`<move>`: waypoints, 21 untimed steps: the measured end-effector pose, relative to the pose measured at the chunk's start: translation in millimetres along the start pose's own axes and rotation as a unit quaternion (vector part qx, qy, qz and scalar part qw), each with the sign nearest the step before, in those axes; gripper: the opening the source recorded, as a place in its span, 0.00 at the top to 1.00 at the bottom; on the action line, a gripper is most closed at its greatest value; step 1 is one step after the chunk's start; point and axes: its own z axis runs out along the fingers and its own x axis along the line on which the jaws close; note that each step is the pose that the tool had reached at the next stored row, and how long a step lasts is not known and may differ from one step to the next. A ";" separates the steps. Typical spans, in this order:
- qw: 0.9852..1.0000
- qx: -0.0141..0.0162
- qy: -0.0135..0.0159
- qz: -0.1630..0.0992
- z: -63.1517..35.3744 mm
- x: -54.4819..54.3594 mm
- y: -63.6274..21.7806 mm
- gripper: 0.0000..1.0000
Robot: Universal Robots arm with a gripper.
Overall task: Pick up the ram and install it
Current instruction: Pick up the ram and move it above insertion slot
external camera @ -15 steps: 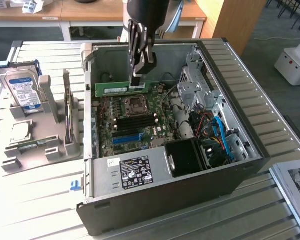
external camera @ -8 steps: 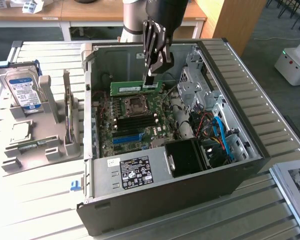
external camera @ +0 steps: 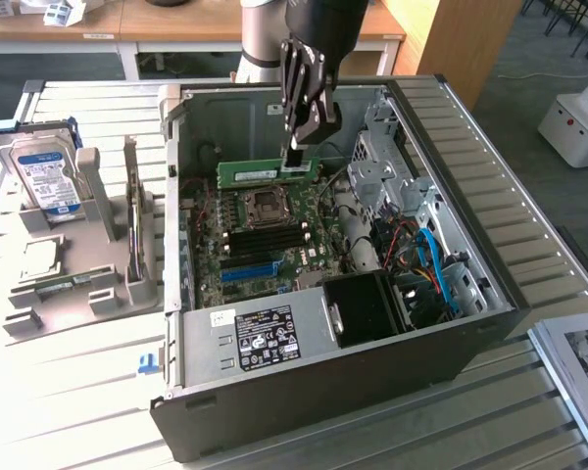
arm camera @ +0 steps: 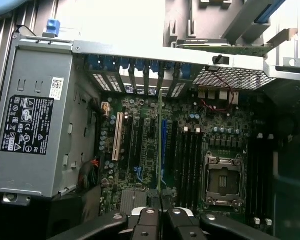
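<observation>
The ram [external camera: 263, 171] is a long green stick hanging level over the far part of the motherboard inside the open computer case [external camera: 490, 294]. My gripper [external camera: 296, 164] is shut on its upper edge, towards the stick's end on the exterior view's right. In the wrist view the ram [arm camera: 160, 150] appears edge-on as a thin line running out from between my fingertips [arm camera: 160, 220]. It hangs above the board, in line with the long blue slot [arm camera: 164, 145]. The black memory slots [external camera: 265, 238] lie below it, beside the CPU socket [external camera: 266, 207].
A power supply [external camera: 265, 338] fills the case's near corner, and a drive cage [external camera: 382, 162] with blue cables [external camera: 433, 259] fills the exterior view's right side. Outside the case, a grey holder [external camera: 78, 269] carries a blue-labelled hard drive [external camera: 44, 176].
</observation>
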 end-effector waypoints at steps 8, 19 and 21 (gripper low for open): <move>1.000 0.031 0.002 -0.002 0.4 -0.3 3.5 0.88; 0.999 0.044 0.004 -0.002 1.1 -0.4 4.6 0.88; 0.999 0.044 0.003 0.001 1.6 -0.4 4.6 0.88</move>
